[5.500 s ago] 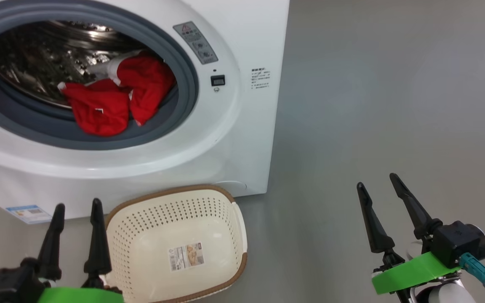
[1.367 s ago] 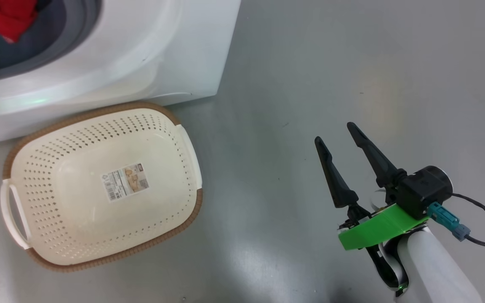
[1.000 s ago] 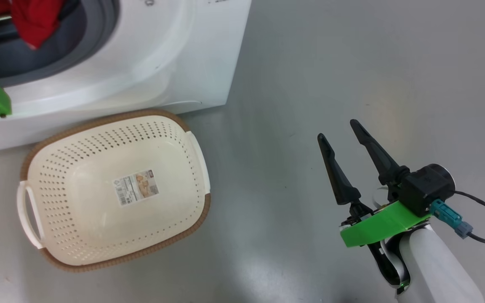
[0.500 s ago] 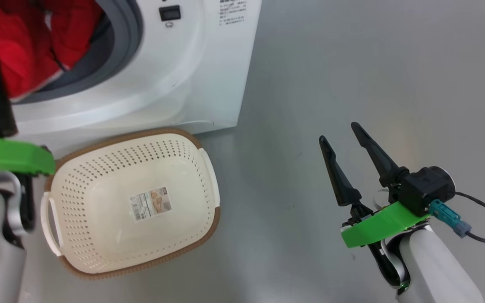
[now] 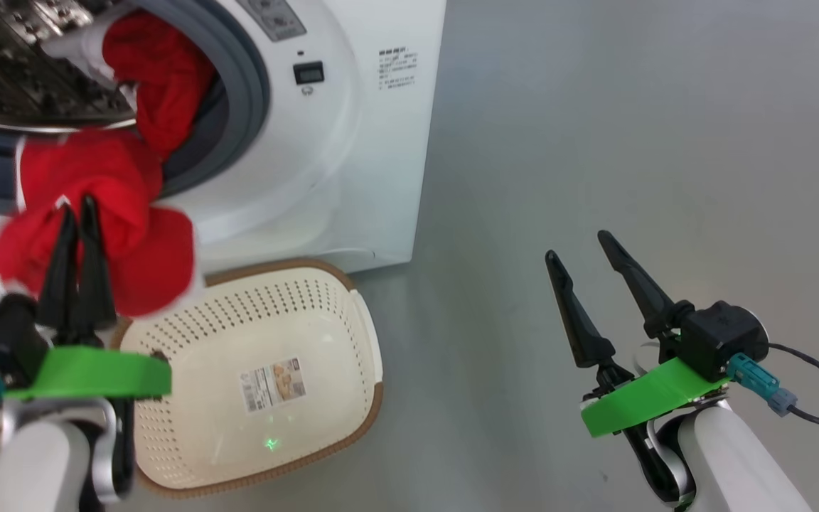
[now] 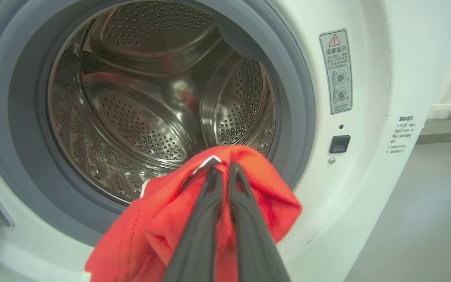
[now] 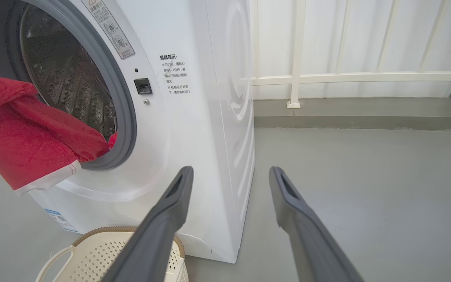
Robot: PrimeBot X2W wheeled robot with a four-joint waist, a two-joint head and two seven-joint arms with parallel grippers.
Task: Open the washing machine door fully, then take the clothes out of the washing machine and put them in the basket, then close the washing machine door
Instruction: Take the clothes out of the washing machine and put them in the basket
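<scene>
Clothes (image 5: 146,263), soft, light and limp, hang bunched in your left gripper (image 5: 77,206), which is clamped on a fold, between the washing machine (image 5: 367,142) mouth and the basket (image 5: 288,264). Your right gripper (image 5: 576,244) is wide and empty. Take gathered fabric; expect loose ends to snag.

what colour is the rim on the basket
Brown with a woven look, on the cream-white basket; it shows best in the head view.

Red clothes (image 5: 89,171) spill from the open mouth of the white washing machine (image 5: 381,178); the cream perforated basket (image 5: 310,306) sits on the floor close before it.
</scene>
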